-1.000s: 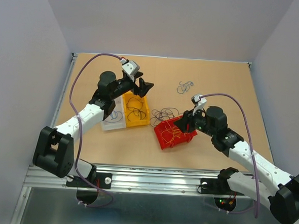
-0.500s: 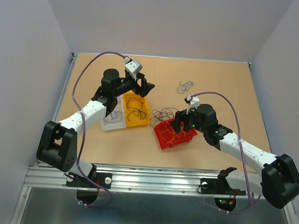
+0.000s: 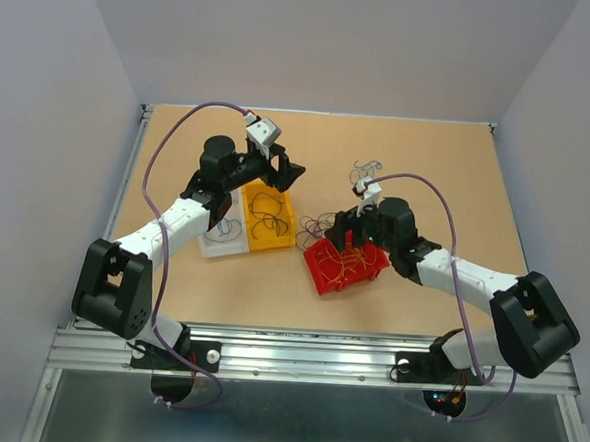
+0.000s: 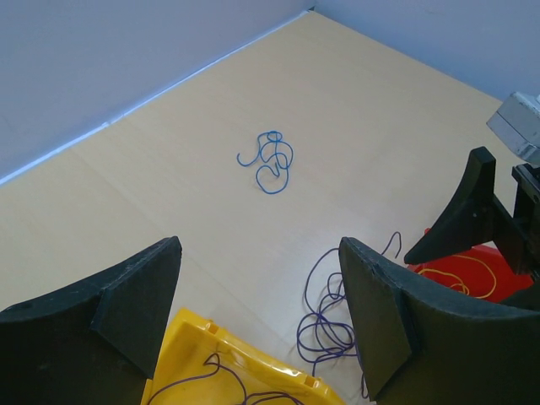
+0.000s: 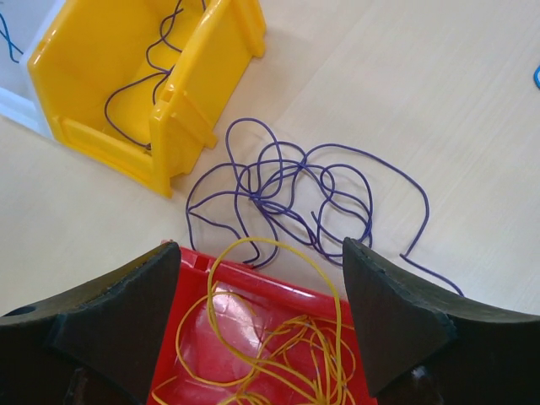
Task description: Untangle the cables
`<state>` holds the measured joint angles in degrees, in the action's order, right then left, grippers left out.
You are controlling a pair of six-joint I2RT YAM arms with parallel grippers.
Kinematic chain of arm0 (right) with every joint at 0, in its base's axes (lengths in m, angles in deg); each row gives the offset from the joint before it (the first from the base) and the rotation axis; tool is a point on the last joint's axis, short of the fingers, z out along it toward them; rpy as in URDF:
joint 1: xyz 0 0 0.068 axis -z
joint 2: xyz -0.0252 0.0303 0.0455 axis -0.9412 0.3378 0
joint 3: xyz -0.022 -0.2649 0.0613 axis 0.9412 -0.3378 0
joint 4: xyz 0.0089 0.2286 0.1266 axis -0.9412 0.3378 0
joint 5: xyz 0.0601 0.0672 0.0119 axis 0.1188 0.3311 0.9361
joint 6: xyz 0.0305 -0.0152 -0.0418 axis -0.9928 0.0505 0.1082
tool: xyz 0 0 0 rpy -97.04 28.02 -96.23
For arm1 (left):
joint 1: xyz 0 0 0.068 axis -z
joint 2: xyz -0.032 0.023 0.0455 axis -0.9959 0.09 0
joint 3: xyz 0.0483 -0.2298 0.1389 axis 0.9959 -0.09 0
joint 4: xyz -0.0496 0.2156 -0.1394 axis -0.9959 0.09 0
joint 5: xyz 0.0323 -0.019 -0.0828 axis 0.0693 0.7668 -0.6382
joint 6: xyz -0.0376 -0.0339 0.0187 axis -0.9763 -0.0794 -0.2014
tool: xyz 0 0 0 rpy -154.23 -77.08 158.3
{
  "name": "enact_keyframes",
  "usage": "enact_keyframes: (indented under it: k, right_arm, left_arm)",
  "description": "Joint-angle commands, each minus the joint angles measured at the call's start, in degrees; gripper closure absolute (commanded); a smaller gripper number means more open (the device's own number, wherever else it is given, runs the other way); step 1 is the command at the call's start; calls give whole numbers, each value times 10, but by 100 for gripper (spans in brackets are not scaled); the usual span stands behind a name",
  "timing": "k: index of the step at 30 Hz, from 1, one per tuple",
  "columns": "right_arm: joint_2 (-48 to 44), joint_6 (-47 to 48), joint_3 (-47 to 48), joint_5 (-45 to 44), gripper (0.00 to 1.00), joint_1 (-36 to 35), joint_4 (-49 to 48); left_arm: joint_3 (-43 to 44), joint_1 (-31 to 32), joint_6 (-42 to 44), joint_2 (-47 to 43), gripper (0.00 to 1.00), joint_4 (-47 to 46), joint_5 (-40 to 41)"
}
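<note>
Both open: right gripper (image 5: 260, 253) hung over yellow cables (image 5: 297, 336) in red bin (image 5: 196, 280); left gripper (image 4: 259, 246) above yellow bin (image 4: 196, 331), empty.

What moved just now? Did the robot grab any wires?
The right gripper slid left, ending over the red bin, open and holding nothing. The left gripper barely shifted and stays open. The purple tangle, the blue tangle and the yellow bin stayed put.
</note>
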<state>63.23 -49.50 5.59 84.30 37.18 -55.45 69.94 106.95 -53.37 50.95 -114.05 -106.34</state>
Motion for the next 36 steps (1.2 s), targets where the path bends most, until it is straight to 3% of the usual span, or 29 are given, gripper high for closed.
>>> enact_keyframes:
  k: [1,5,9,14,21,24,26,27,29,36]
  right_arm:
    - [25,29,55,-7,17,-2,-39]
    - [64,20,85,10,17,-2,-32]
    - [81,15,103,41,31,-2,0]
    - [67,12,94,57,41,-2,25]
    - [-2,1,57,97,74,-2,25]
    - [-27,5,43,102,80,-2,38]
    - [-44,13,34,100,77,-2,53]
    - [-50,14,29,93,52,-3,54]
    - [-60,14,24,64,39,-2,54]
    - [10,10,64,38,44,-2,53]
  left_arm:
    - [21,1,7,-18,13,-19,-15]
    - [21,1,8,-20,13,-19,-13]
    - [21,1,8,-22,13,-19,-13]
    - [21,1,8,-21,13,-19,-13]
    - [21,2,10,-20,13,-17,-13]
    - [21,3,10,-22,13,-18,-12]
    - [21,2,10,-22,13,-17,-13]
    - [21,3,11,-22,13,-17,-13]
    - [21,3,10,-23,13,-16,-13]
    - [21,3,10,-23,13,-16,-11]
